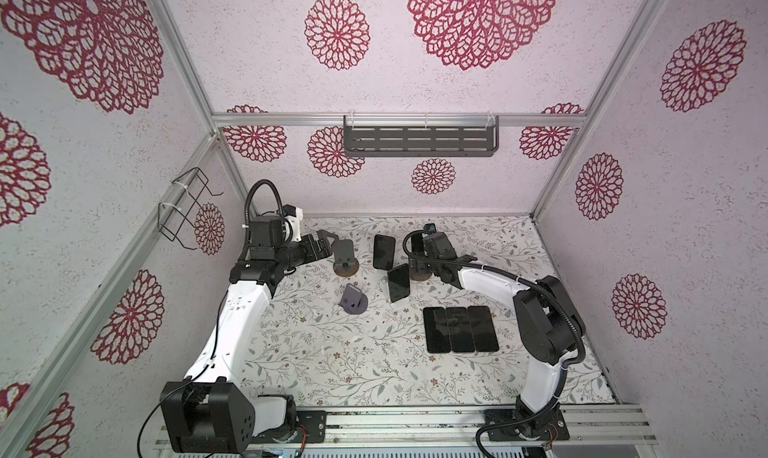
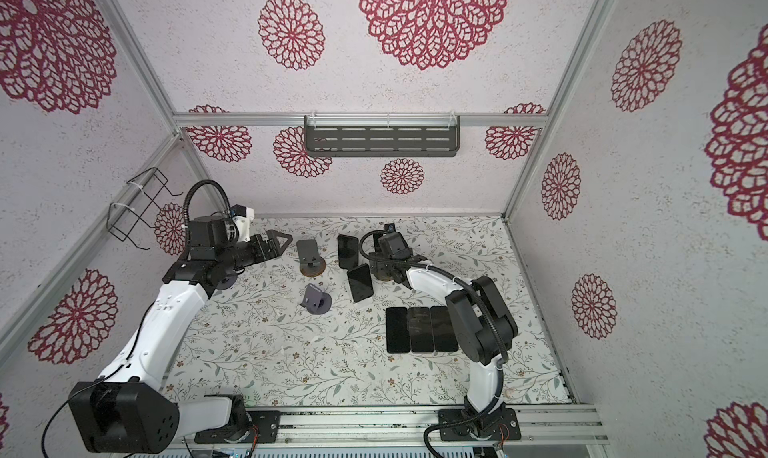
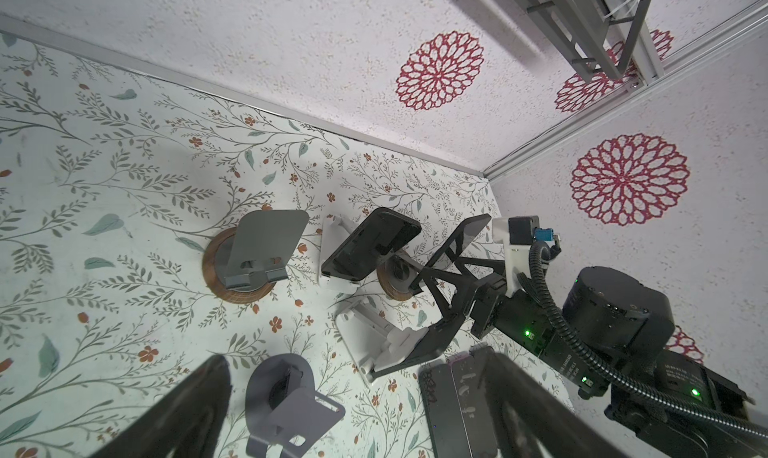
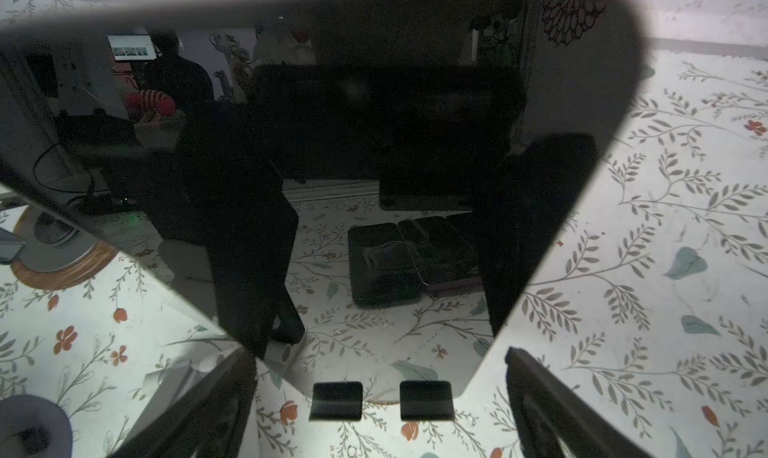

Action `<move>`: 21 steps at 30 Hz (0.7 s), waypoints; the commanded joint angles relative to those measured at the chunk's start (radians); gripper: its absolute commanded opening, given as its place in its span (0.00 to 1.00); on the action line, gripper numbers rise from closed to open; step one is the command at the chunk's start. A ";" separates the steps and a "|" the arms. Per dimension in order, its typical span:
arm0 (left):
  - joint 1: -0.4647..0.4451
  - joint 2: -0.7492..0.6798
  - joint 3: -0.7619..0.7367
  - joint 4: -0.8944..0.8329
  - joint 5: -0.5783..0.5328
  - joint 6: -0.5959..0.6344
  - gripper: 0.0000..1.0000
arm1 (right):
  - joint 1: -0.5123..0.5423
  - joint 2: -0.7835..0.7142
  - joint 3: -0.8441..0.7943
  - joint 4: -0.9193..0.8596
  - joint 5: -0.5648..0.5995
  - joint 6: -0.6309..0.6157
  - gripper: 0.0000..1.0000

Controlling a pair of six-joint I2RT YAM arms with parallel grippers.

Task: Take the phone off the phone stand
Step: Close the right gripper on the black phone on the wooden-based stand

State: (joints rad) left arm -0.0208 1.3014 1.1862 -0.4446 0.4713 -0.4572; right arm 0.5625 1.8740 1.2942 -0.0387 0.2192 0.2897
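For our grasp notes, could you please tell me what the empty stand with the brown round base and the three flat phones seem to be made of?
The empty stand: matte grey plate with an even sheen, plastic or painted metal, unclear. Its base looks like wood: brown, streaked rim. The three flat phones: glossy black fronts, likely glass, showing reflections.

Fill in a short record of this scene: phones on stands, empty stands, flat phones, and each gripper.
phones on stands: three: far phone, near phone, third phone on a dark-lipped stand
empty stands: grey stand; purple-grey stand
flat phones: three phones side by side
left gripper: open, beside the grey stand, holding nothing
right gripper: open, one jaw on each side of the third phone
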 commanded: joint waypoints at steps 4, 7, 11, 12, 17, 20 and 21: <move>0.010 -0.010 -0.006 0.030 0.016 0.009 0.99 | -0.016 0.006 0.030 0.033 -0.014 0.010 0.86; 0.011 -0.010 -0.005 0.032 0.016 0.004 0.98 | -0.016 0.006 0.031 0.028 -0.018 0.008 0.80; 0.012 -0.007 -0.005 0.034 0.018 -0.007 0.99 | -0.018 0.008 0.037 0.018 -0.020 0.005 0.74; 0.011 -0.007 -0.006 0.035 0.018 -0.009 0.99 | -0.018 0.006 0.038 0.015 -0.018 0.005 0.72; 0.014 -0.004 -0.005 0.037 0.023 -0.014 0.99 | -0.018 -0.026 0.045 -0.007 -0.024 0.002 0.67; 0.016 -0.004 -0.007 0.038 0.026 -0.019 0.98 | -0.018 -0.054 0.045 -0.029 -0.025 0.000 0.67; 0.015 -0.004 -0.007 0.039 0.027 -0.020 0.98 | -0.018 -0.066 0.044 -0.037 -0.026 0.000 0.67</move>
State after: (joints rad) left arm -0.0143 1.3018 1.1862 -0.4377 0.4854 -0.4797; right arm 0.5522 1.8767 1.3071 -0.0486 0.1936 0.2890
